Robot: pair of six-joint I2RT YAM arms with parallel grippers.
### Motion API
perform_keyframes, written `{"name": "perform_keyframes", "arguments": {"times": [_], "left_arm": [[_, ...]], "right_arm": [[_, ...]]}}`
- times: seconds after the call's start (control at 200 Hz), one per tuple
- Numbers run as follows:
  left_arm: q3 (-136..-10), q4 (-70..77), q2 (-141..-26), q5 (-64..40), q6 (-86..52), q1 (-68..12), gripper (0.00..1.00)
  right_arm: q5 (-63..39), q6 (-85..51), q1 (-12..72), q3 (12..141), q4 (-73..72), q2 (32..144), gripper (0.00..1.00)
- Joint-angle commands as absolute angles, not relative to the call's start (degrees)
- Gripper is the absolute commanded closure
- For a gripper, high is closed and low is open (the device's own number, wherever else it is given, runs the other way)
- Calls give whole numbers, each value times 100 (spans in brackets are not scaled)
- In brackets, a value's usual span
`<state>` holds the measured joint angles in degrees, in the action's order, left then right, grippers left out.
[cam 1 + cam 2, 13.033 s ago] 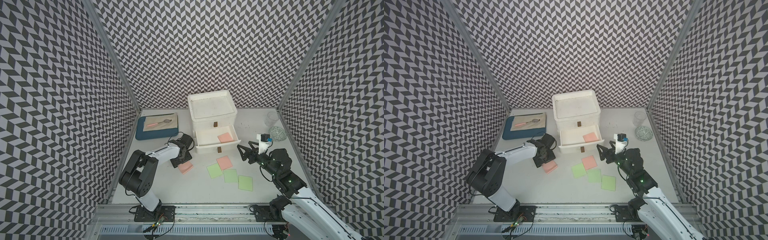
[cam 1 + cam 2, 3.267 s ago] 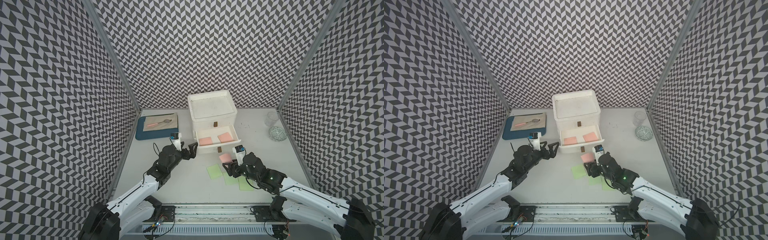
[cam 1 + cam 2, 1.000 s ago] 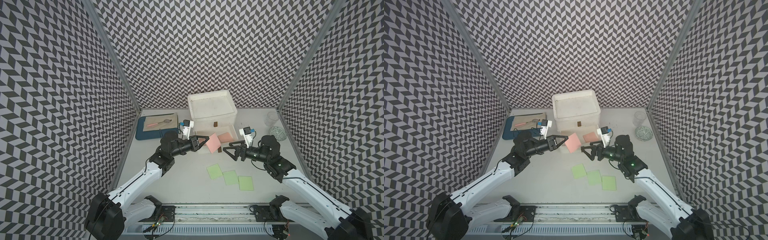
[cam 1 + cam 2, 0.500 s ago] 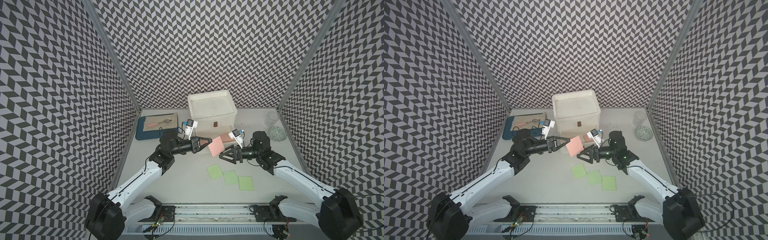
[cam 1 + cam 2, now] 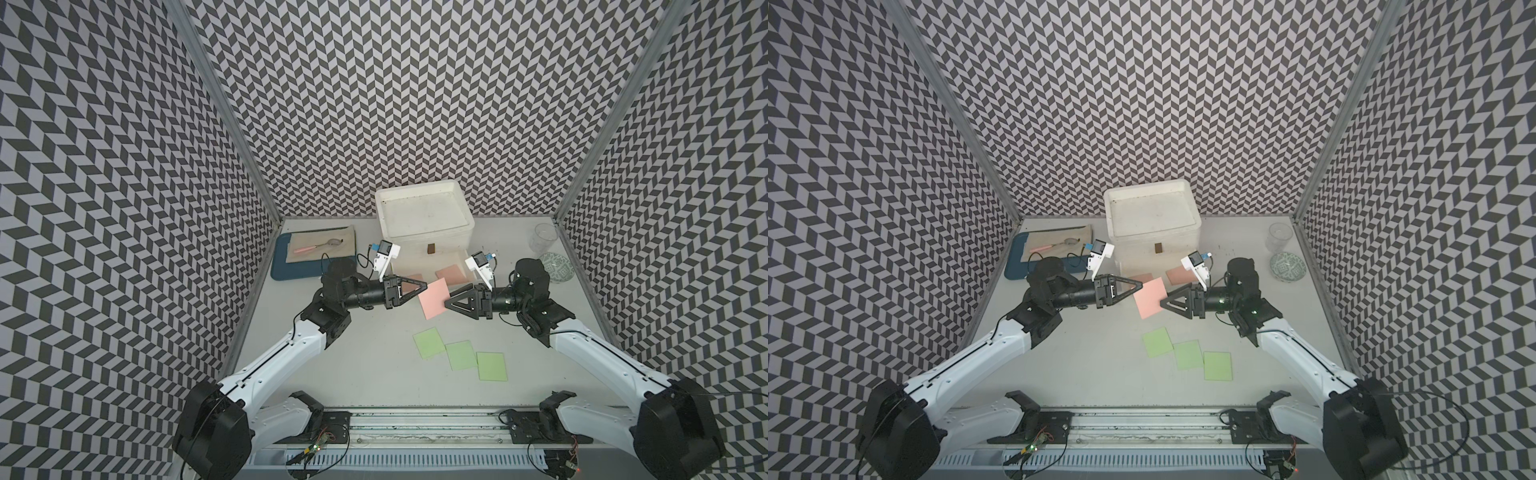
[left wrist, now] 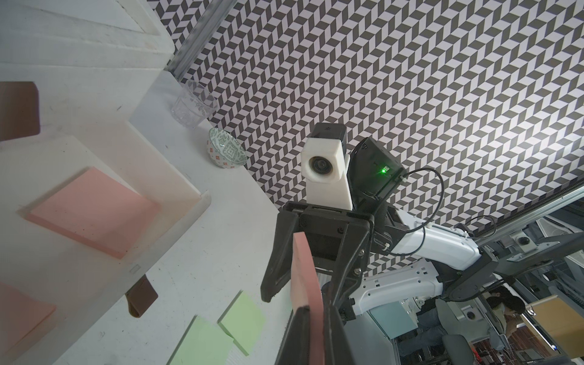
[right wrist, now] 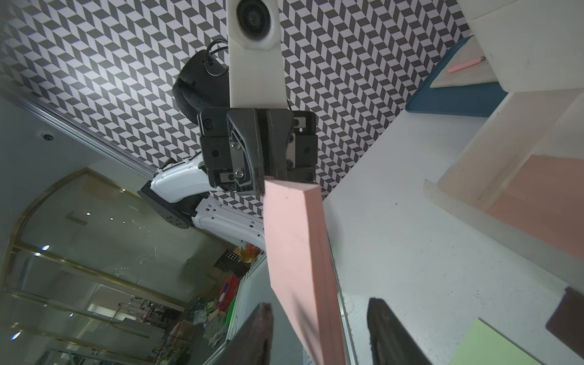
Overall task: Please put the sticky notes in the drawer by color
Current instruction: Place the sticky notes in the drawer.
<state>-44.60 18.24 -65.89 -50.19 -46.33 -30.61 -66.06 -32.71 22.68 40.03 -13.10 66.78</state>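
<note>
You see the left gripper (image 5: 424,286) closed on one pink note (image 5: 434,305), held in the air just in front of the drawer (image 5: 424,208). The right gripper (image 5: 448,303) has its jaws apart around the note's other edge. Two more pink notes (image 5: 449,274) lie in the open drawer, and three green notes (image 5: 460,355) lie further in front.

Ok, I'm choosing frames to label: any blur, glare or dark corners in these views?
Both top views: even light, faint shadows, sharp throughout. Left wrist view: the pink sticky note blurs close to the lens. Right wrist view: the right gripper looks dark and soft, and one corner is vignetted.
</note>
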Motion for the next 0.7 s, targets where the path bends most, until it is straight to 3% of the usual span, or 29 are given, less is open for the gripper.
{"name": "perform_keyframes", "arguments": {"times": [0.0, 0.15, 0.366, 0.471, 0.541, 0.571, 0.696], "left_arm": [[-4505, 2036, -6645, -5159, -4608, -3032, 95], [-4641, 1581, -6797, -5039, -4341, -2993, 94], [-4787, 426, -6867, -4067, -3529, -2762, 70], [-4612, 308, -6804, -3470, -3274, -2677, 52], [-4534, 250, -6785, -3052, -3068, -2656, 49], [-4525, 186, -6792, -2812, -2990, -2655, 41], [-4381, 125, -6706, -1833, -2758, -2648, 39]], "right_arm": [[-6792, -3314, 2250, 4027, -1633, 6655, 59], [-6754, -3310, 2250, 4011, -1567, 6575, 90], [-6072, -3632, 1914, 3868, -1597, 6385, 100], [-5323, -3993, 1700, 3722, -1731, 6230, 100], [-5044, -4072, 1702, 3736, -1810, 6258, 100], [-5005, -4148, 1705, 3730, -1978, 6307, 100], [-4488, -4296, 1769, 3839, -2183, 6639, 100]]}}
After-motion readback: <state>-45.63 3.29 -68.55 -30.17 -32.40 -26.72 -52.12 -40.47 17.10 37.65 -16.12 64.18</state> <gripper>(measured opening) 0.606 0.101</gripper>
